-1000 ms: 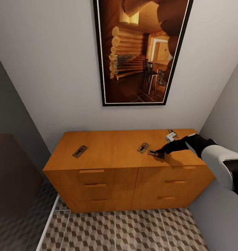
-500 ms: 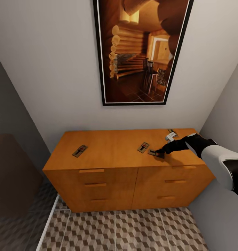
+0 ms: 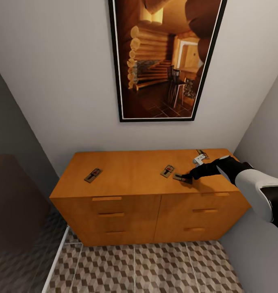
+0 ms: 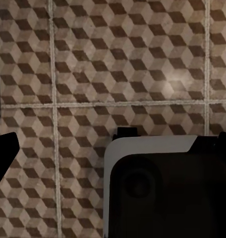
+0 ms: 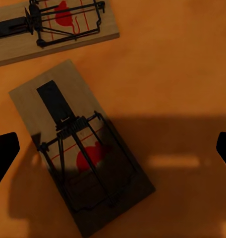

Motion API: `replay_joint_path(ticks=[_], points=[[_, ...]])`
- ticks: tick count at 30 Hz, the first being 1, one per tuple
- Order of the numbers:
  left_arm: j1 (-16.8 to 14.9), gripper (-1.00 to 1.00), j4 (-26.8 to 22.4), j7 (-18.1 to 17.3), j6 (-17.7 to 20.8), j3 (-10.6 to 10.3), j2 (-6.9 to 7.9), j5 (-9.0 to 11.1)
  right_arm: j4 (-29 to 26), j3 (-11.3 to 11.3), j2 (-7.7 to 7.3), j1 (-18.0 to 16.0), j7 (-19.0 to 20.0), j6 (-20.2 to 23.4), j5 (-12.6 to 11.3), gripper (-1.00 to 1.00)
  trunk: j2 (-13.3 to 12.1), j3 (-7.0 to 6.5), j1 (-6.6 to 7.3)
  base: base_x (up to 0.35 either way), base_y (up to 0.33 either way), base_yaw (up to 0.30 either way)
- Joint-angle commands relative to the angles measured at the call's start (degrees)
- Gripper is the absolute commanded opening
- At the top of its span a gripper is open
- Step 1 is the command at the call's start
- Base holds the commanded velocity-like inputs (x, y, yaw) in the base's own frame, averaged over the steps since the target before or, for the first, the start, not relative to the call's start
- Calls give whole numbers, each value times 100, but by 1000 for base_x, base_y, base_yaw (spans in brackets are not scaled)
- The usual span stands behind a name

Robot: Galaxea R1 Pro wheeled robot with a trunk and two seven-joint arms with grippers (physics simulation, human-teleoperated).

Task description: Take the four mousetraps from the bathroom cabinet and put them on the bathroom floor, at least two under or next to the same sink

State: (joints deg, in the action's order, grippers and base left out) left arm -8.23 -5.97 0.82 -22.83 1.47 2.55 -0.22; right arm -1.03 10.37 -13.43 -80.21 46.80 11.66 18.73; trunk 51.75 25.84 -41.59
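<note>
Four mousetraps lie on the flat top of the orange-brown cabinet [image 3: 127,173]: one far left [image 3: 93,175], one near the middle [image 3: 168,171], one just right of it [image 3: 181,178], and one at the back right [image 3: 200,157]. My right gripper [image 3: 188,176] hovers low over the trap right of the middle one. In the right wrist view that trap [image 5: 81,153] lies between the wide-apart fingertips [image 5: 4,151] of the open right gripper [image 5: 115,148], untouched, with the neighbouring trap [image 5: 53,25] beyond it. My left gripper [image 4: 113,148] hangs open over the cube-patterned bathroom floor [image 4: 118,59].
A large framed picture [image 3: 165,61] hangs on the wall above the cabinet. Walls close in on both sides of it. Tiled floor [image 3: 147,268] runs in front of the drawers, with a dark panel [image 3: 13,203] at the left. Part of my own base [image 4: 162,193] shows below the left wrist.
The whole head view has shifted up a few pixels, so the camera moved slightly. The right gripper and the traps hold the same places on the cabinet.
</note>
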Motion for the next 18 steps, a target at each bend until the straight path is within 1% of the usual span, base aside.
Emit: replay_joint_path(ticks=[1, 11, 18], points=[[-3, 100, 4, 6, -20, 11, -1, -4, -11, 44, -2, -2, 22, 47, -44, 100, 4, 6, 0, 0, 0, 0], [-3, 100, 7, 6, -20, 11, -1, -4, -11, 44, -2, -1, 22, 47, -44, 100, 4, 12, 0, 0, 0, 0], [-3, 100, 8, 6, -20, 11, -1, -1, -11, 44, -2, 1, 22, 47, -44, 100, 4, 52, 0, 0, 0, 0]])
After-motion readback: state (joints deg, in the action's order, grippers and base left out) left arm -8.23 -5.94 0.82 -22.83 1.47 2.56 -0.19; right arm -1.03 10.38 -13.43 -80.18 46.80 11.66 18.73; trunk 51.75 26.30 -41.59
